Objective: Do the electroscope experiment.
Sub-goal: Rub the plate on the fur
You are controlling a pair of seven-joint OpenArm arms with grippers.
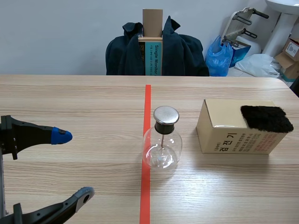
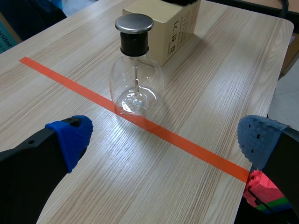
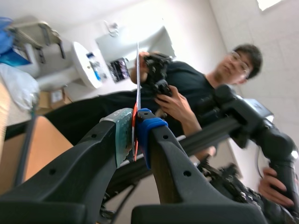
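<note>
The electroscope [image 1: 162,140], a clear glass flask with a black neck and a round metal cap, stands on the red tape line at the table's middle. In the left wrist view the electroscope [image 2: 135,79] stands ahead of my left gripper [image 2: 163,140]. That left gripper [image 1: 72,165] is open at the table's left with nothing between its fingers. A black fur pad [image 1: 266,118] lies on a cardboard box [image 1: 224,130] to the flask's right. My right gripper [image 3: 135,135] is out of the scene view, tilted upward and shut on a thin pale strip [image 3: 138,70] with a red edge.
A chair draped with a dark jacket [image 1: 156,49] stands behind the far table edge. Bags and boxes [image 1: 224,53] lie on the floor at the back right. A person [image 3: 187,93] holding control handles shows in the right wrist view.
</note>
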